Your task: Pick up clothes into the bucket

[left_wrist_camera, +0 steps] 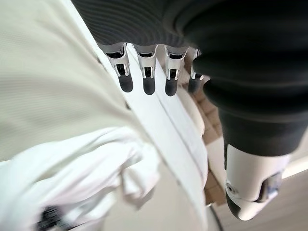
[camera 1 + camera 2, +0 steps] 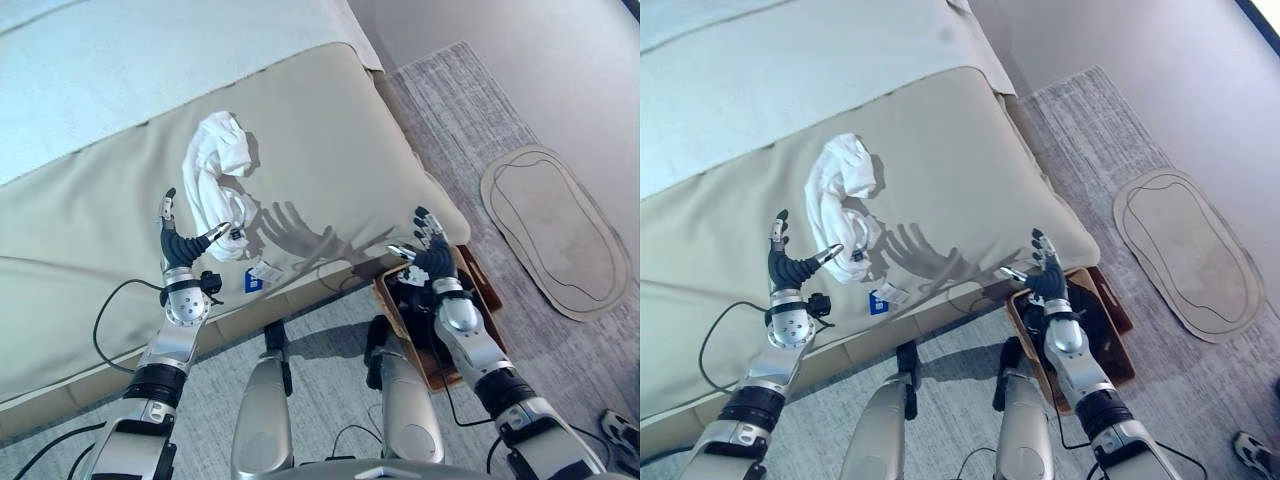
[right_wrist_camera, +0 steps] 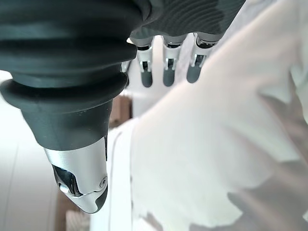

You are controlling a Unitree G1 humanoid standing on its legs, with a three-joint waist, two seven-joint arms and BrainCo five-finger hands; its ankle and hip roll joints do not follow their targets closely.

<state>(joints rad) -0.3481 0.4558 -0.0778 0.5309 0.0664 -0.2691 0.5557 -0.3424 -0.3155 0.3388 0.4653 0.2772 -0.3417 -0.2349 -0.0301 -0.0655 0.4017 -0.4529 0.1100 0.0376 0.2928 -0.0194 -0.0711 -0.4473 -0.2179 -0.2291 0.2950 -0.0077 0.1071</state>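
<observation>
Bedding comes first: a beige cover (image 2: 330, 130) spreads over the bed, with paler sheet (image 2: 120, 60) beyond it toward the head. Grey carpet (image 2: 470, 110) runs along the cover's right edge, and on it, well apart from the cover, lies an oval beige mat (image 2: 555, 230). A brown bucket (image 2: 484, 290) sits on the carpet just beside the cover's near right corner, dark things inside it. On the cover, left of its middle, lies a crumpled white garment (image 2: 215, 175), bunched in a curve, not yet in the bucket. A small blue-and-white tag (image 2: 257, 277) shows at the cover's near edge, close below the garment. The left hand (image 2: 180, 243) is raised over the cover's near edge, just beside the garment's lower end, fingers straight and spread, thumb pointing toward the cloth, grasping nothing. The right hand (image 2: 430, 250) is held up at the cover's near right corner, above the bucket, fingers likewise straight and released, well apart from the garment.
</observation>
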